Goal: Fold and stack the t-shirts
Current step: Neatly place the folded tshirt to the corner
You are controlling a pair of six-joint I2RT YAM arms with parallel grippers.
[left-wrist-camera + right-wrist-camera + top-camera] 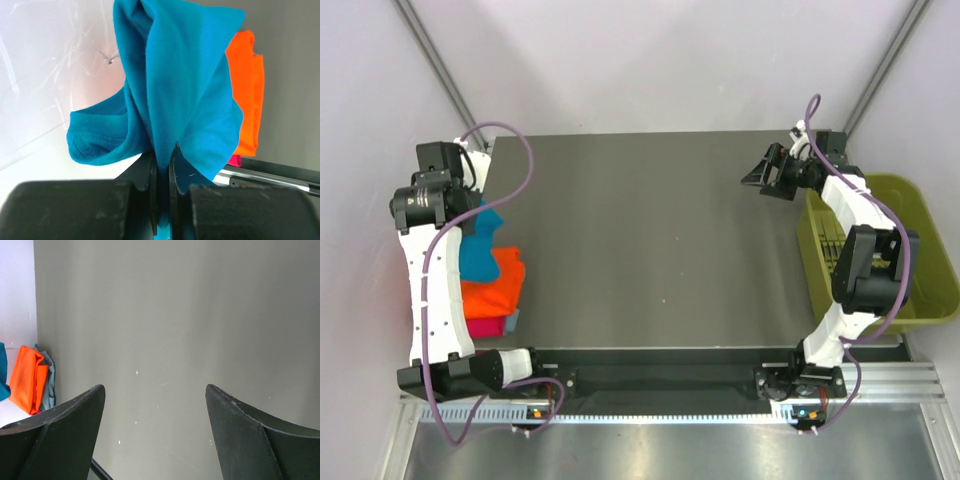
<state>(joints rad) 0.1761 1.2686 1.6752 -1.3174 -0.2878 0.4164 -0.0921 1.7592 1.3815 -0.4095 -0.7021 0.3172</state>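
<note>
Pinching the bunched teal-blue t-shirt (185,75) in my left fingers (144,175) above the bench's (660,240) left edge, right fingers (60,435) spread and empty, I judge the orange t-shirt (495,285) and magenta t-shirt (485,327) folded and stacked there, the teal one not yet folded.

Bright, even light — soft shadows, foreground blurred.

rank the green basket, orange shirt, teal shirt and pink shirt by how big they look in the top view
1. green basket
2. orange shirt and teal shirt: about alike, both partly hidden
3. pink shirt, only a sliver shows
</note>
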